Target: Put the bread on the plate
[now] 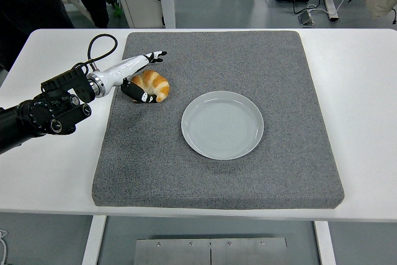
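One high head view (robot's side) looks forward and down over the table.

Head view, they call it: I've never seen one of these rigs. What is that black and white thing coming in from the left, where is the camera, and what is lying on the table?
The camera sits high on the robot's own side, looking forward and down over the white table. The black arm from the left edge is the robot's left arm; it ends in a five-fingered left hand with a white shell. That hand is spread around the bread, a croissant-like roll: fingers reach past its far side and the thumb sits at its near side, but the roll is not lifted and lies on the grey mat. A bare pale plate rests on the mat, right of the bread. The right arm is out of view. People stand beyond the far edge.
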Robot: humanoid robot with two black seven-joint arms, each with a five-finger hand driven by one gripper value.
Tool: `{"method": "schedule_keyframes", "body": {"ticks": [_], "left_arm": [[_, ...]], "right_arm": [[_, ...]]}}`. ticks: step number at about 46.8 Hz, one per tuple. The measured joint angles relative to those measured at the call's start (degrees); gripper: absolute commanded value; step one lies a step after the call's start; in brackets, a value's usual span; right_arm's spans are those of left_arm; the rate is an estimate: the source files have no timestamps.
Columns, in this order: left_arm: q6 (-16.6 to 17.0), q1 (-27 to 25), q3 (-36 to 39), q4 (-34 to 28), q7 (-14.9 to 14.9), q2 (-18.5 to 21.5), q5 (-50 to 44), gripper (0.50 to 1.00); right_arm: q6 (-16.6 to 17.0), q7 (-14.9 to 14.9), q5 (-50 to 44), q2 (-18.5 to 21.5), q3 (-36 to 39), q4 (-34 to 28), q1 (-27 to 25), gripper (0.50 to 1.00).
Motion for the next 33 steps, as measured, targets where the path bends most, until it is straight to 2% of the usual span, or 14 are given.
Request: {"method": "schedule_keyframes", "body": {"ticks": [4, 9, 10, 33], "left_arm": [[0.0, 0.3, 0.0, 1.0, 0.2, -0.4, 0.0, 0.693], [-0.1, 0.5, 0.0, 1.1, 0.6, -0.4, 0.1, 0.51], [-0.1, 0.5, 0.1, 1.2, 0.6, -0.4, 0.1, 0.5], [-0.2, -1.7, -0.1, 1.1, -0.8, 0.4, 0.0, 0.5]], "right_arm": [[0.0, 0.0, 0.0, 0.0, 0.0, 0.0, 0.0, 1.0], [0.0, 0.0, 0.0, 0.0, 0.0, 0.0, 0.0, 1.0], [0.0, 0.0, 0.0, 0.0, 0.0, 0.0, 0.0, 1.0], [0.1, 0.0, 0.0, 0.0, 0.0, 0.3, 0.0, 1.0]]}}
